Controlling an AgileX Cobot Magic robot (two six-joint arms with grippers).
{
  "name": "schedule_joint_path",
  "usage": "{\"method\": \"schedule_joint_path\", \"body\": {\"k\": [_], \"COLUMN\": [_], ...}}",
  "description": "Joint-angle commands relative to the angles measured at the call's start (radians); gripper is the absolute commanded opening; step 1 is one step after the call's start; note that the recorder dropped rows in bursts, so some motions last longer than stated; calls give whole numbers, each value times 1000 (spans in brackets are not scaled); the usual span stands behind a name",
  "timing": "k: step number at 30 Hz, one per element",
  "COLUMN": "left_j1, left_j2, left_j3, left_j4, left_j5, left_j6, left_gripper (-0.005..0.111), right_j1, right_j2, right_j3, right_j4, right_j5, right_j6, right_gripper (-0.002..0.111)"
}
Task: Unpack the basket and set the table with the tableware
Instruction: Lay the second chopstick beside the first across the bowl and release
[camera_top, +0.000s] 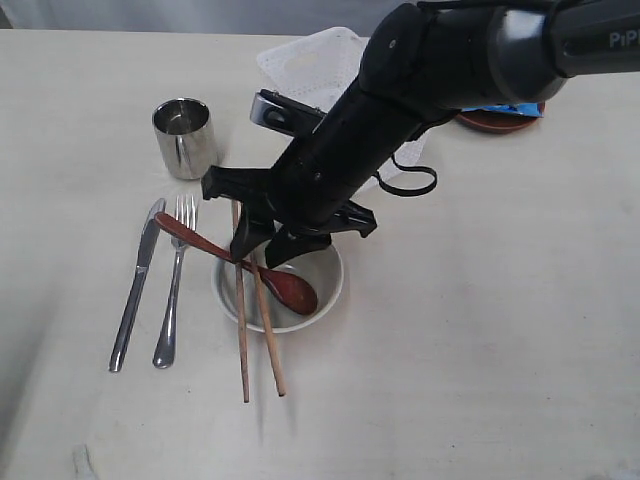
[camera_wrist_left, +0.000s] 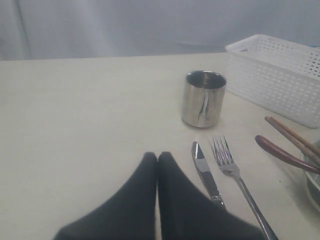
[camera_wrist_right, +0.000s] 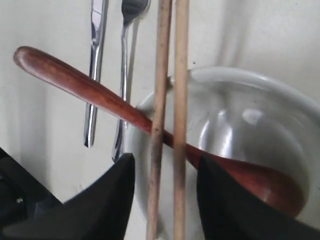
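The right gripper (camera_wrist_right: 165, 170) hangs over the bowl (camera_wrist_right: 250, 77) with its jaws partly open. Both chopsticks (camera_wrist_right: 161, 75) run between the fingers with a narrow gap on each side, so nothing is clamped. The chopsticks lie side by side across the bowl rim and over the wooden spoon (camera_wrist_right: 95, 92), whose head sits inside the bowl.

Handling, as a judgement: the chopsticks are light, stiff and thin, and likely to roll or split apart. Pinch both together near mid-length.

The left gripper (camera_wrist_left: 157, 165) is closed and empty, well above the table (camera_wrist_left: 75, 110). Knife (camera_wrist_left: 205, 172), fork (camera_wrist_left: 227, 160) and mug (camera_wrist_left: 202, 99) stand on the table beside the basket (camera_wrist_left: 280, 85).
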Motion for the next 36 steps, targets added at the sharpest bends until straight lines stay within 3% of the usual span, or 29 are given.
{"method": "schedule_joint_path", "body": {"k": [1, 16, 18, 21, 24, 29, 36], "left_j1": [-5, -5, -5, -5, -5, -5, -5], "left_j2": [-3, -3, -3, -3, -3, -3, -3], "left_j3": [3, 3, 3, 3, 3, 3, 3], "left_j4": [9, 9, 9, 9, 9, 9, 9], "left_j5": [-11, -11, -11, -11, -11, -11, -11], "left_j6": [-4, -4, -4, -4, -4, -4, -4], "left_gripper": [0, 0, 0, 0, 0, 0, 0], "right_j1": [0, 0, 0, 0, 3, 58, 163], "right_j2": [0, -26, -51, -108, -163, -174, -148], "right_j3": [-2, -2, -2, -2, -2, -2, -2], "right_j4": [99, 118, 114, 49, -88, -461, -577], "right_j5": [-9, 56, 80, 96, 93, 97, 76], "right_j6": [-76, -201, -239, -233, -158, 118, 294], "right_gripper": [41, 41, 35, 17, 0, 0, -1]}}
